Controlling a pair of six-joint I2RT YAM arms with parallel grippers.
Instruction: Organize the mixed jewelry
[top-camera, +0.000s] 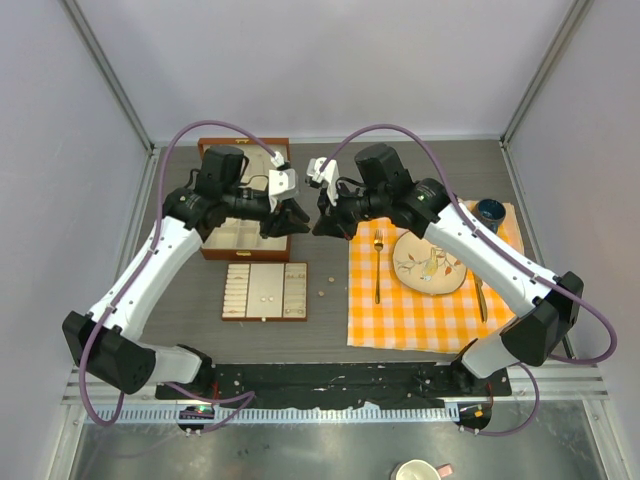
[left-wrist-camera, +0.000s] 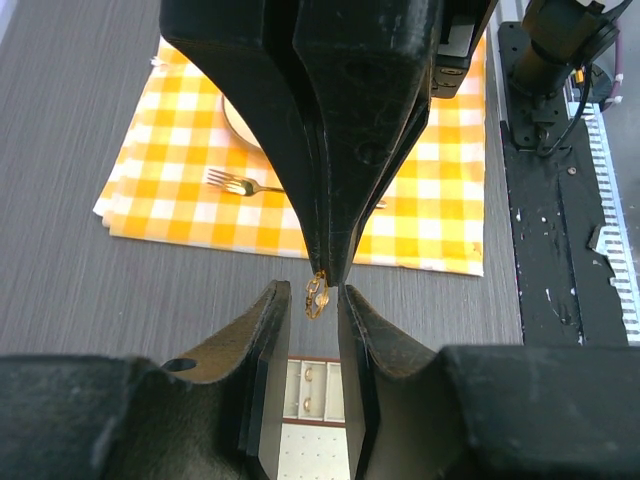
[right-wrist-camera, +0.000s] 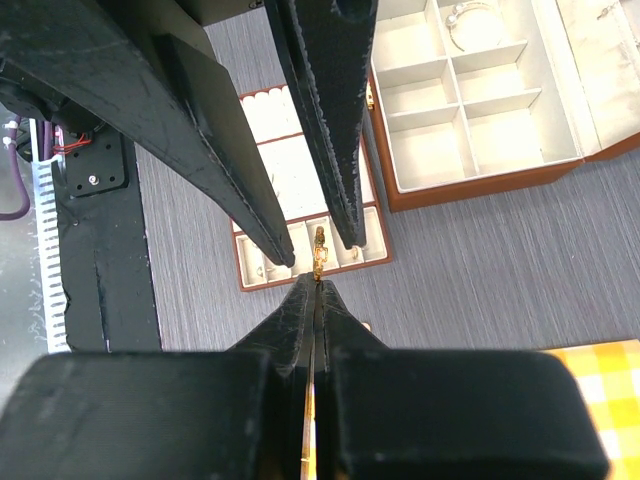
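Gold and tiny, a short link piece (left-wrist-camera: 316, 296) of two or three joined loops hangs in the air above the grey table (top-camera: 200, 290), between the two tools; the right gripper (right-wrist-camera: 315, 286) has its fingers pressed flat together and pinches the top of the piece at their very tips, so that the loops stick out beyond them; the left gripper (left-wrist-camera: 311, 293) faces it tip to tip with its fingers apart, one on each side of the piece, and whether either pad touches it cannot be told; seen from above, both arms reach inward from their bases and meet over the middle of the table, wrists level and just beside the wooden box (top-camera: 212, 245); that box stands open with cream compartments, and a pale hoop (right-wrist-camera: 470, 24) lies in one of them; nearer the bases sits a flat tray (top-camera: 296, 292) with rows of slots and a few small pale pieces in it; two or three loose studs (top-camera: 321, 293) lie on the table between the tray and the orange checked cloth (top-camera: 420, 320), which carries a plate (top-camera: 430, 262), a fork (top-camera: 377, 265), a knife (top-camera: 480, 295) and a dark cup (top-camera: 490, 212)
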